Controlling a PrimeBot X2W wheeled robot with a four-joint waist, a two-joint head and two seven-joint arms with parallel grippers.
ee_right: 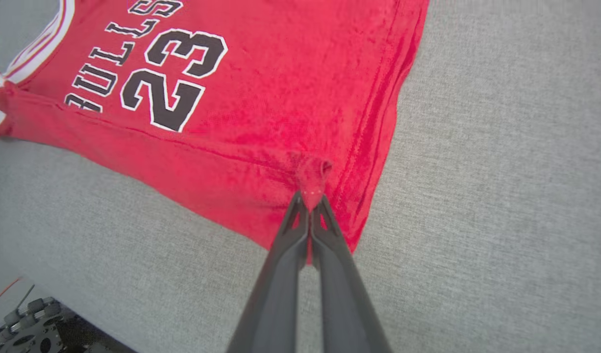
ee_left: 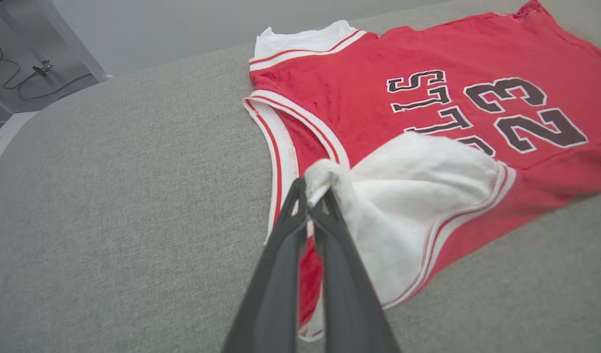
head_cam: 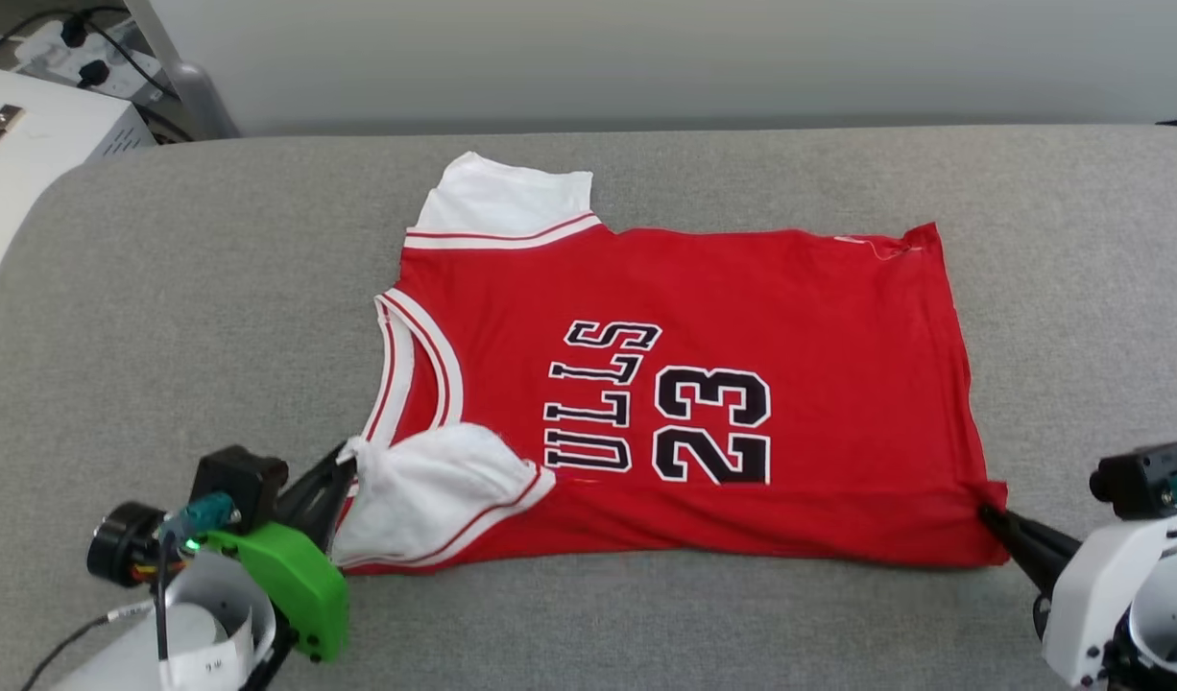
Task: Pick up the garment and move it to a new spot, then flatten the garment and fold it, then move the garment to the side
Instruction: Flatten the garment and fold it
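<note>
Garment [head_cam: 684, 288] spread flat on counter [head_cam: 166, 288], stretched between pincers: left pincer [head_cam: 347, 463] pinching white sleeve [head_cam: 435, 499], right pincer [head_cam: 985, 512] pinching hem corner [head_cam: 994, 493]. Flattening looks done; folding barely begun, side move pending.
</note>
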